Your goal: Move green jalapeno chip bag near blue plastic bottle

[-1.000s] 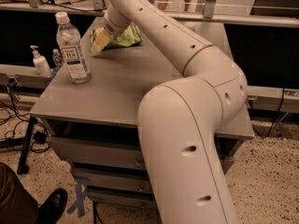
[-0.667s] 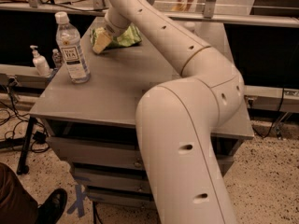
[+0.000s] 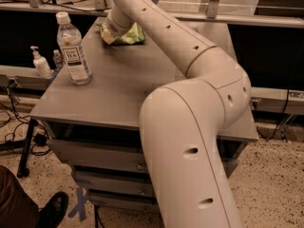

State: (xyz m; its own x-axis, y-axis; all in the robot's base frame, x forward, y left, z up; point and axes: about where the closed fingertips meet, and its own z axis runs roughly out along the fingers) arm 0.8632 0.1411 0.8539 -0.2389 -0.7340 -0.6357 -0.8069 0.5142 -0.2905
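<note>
The green jalapeno chip bag [image 3: 132,34] lies at the far edge of the grey table [image 3: 118,89], left of its middle. My gripper [image 3: 108,36] is down at the bag's left end, and my wrist hides part of the bag. The blue plastic bottle [image 3: 74,50], with a white cap and a white "TEA" label, stands upright near the table's left edge. It is to the left of the bag and nearer to me, about a bottle's height away from it. My big pale arm [image 3: 190,127] fills the right foreground.
A small white pump bottle [image 3: 41,63] stands on a lower ledge left of the table. Drawers [image 3: 104,156] sit under the tabletop. Cables [image 3: 14,122] run along the floor at left. A person's dark shoe [image 3: 52,210] is at the bottom left.
My gripper has shifted slightly away and to the right at the bag's left end. The bag has not moved. The bottle has not moved.
</note>
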